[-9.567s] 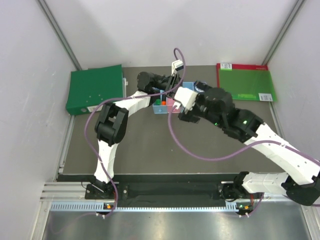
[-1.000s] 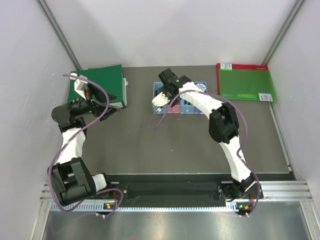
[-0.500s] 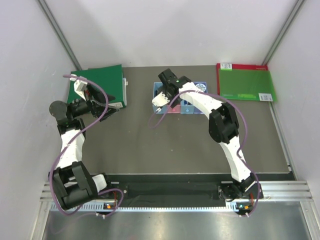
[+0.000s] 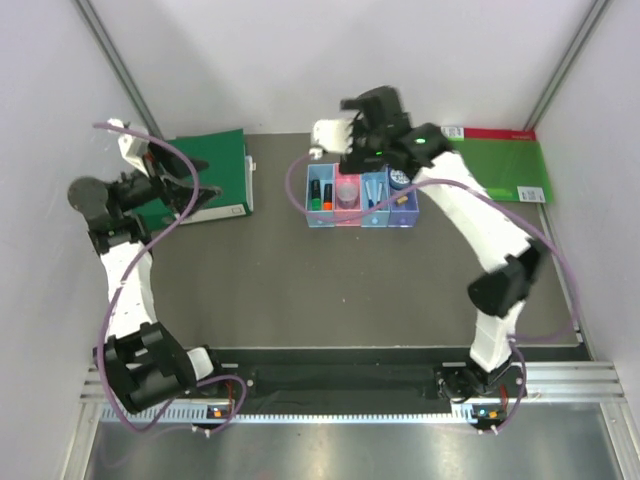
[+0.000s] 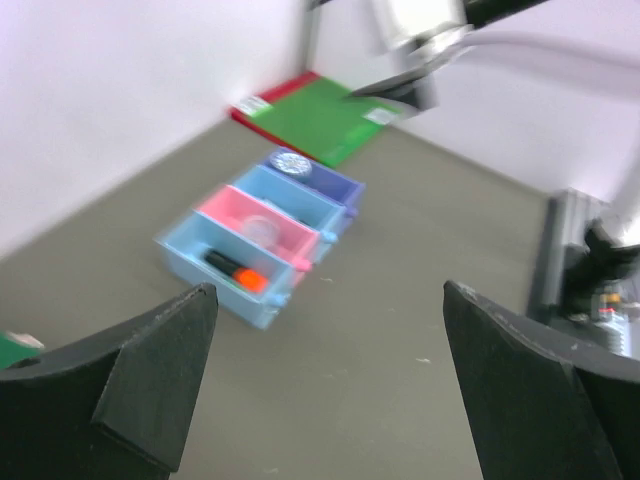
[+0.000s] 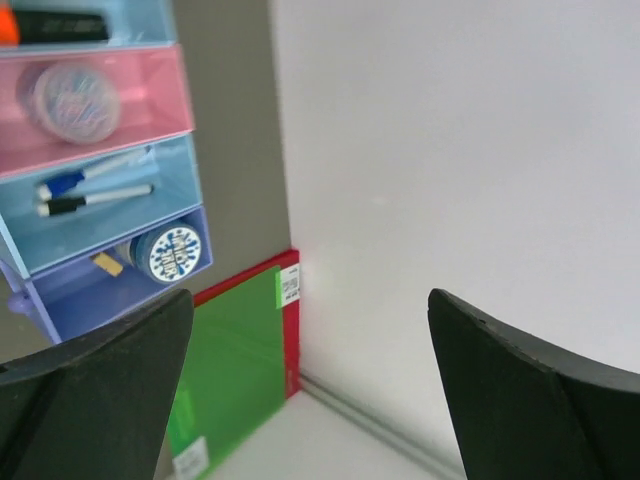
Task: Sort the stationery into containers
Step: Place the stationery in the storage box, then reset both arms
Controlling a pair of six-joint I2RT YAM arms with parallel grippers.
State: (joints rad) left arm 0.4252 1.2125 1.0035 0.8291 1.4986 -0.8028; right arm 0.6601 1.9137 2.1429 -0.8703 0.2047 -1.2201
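The four joined trays (image 4: pixel 362 222) stand at the back middle. The left light blue tray holds two black highlighters (image 4: pixel 320 192); the orange cap (image 5: pixel 247 281) shows in the left wrist view. The pink tray holds the clear clip box (image 6: pixel 70 90). The second light blue tray holds the blue-white pen (image 6: pixel 90 174) and black-white marker (image 6: pixel 95 201). The purple-blue tray holds the round tin (image 6: pixel 170 251) and tan block (image 6: pixel 105 263). My right gripper (image 4: pixel 350 145) is open and empty, raised above the trays' back edge. My left gripper (image 4: pixel 180 188) is open and empty, far left.
A dark green folder (image 4: pixel 205 165) lies at the back left under my left gripper. A flat green red-edged board (image 4: pixel 490 165) lies at the back right against the wall. White walls close in the back and both sides.
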